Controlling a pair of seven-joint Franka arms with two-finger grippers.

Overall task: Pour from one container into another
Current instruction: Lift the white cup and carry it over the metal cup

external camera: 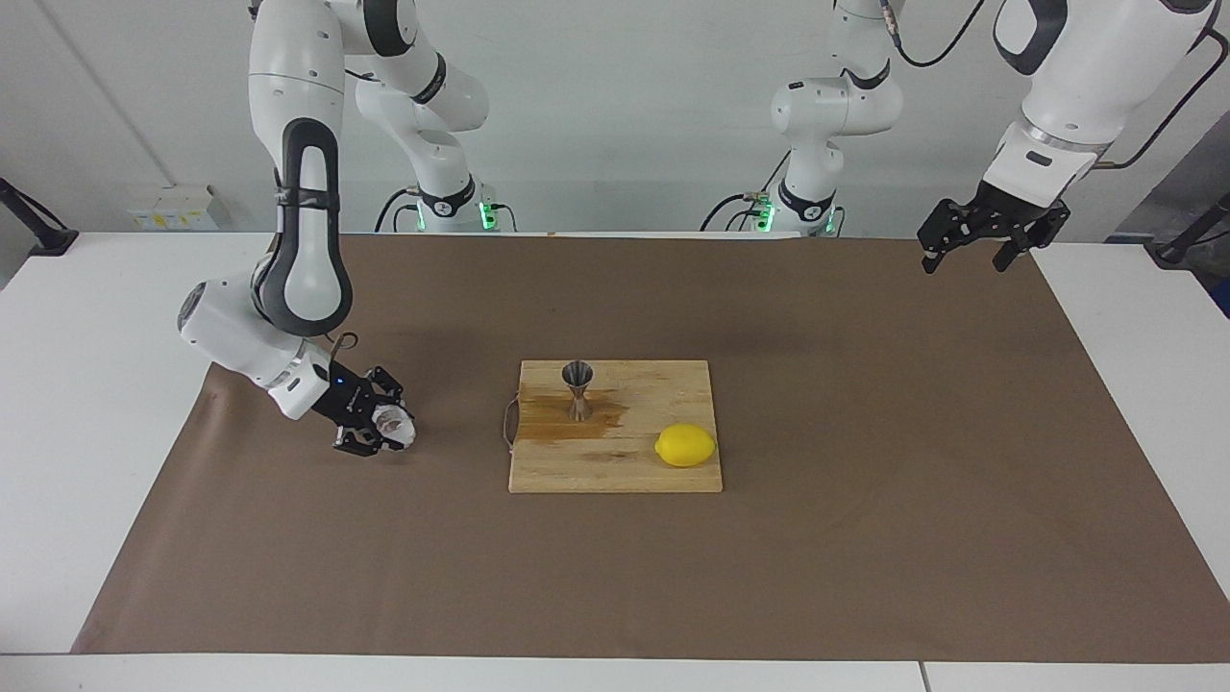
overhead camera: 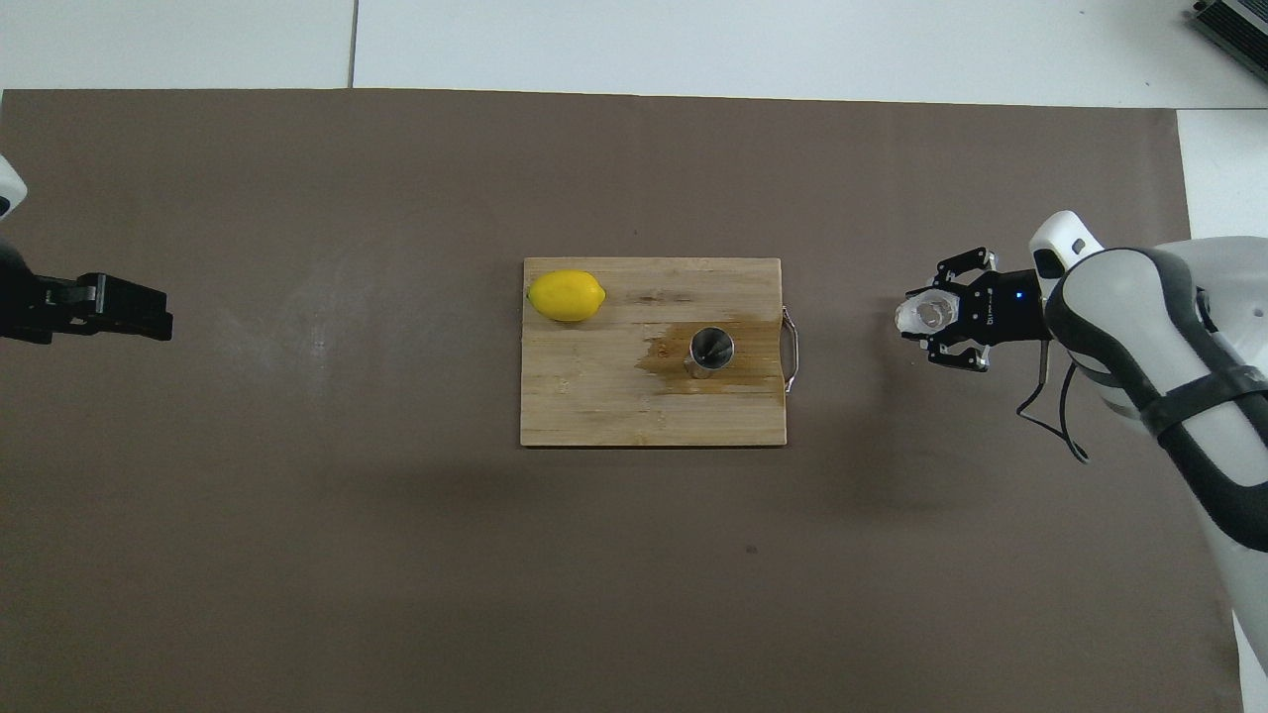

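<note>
Small bumpy clear glass cup [external camera: 392, 423] clamped between the right gripper's fingers [external camera: 370, 444], steel hourglass jigger [external camera: 578, 388] upright, well apart from those fingers, toward the desk's middle

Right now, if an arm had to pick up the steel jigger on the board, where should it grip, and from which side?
Probably at the narrow waist of the jigger, fingers level. It stands upright on the cutting board, so come from the right arm's end, which keeps away from the lemon.
</note>
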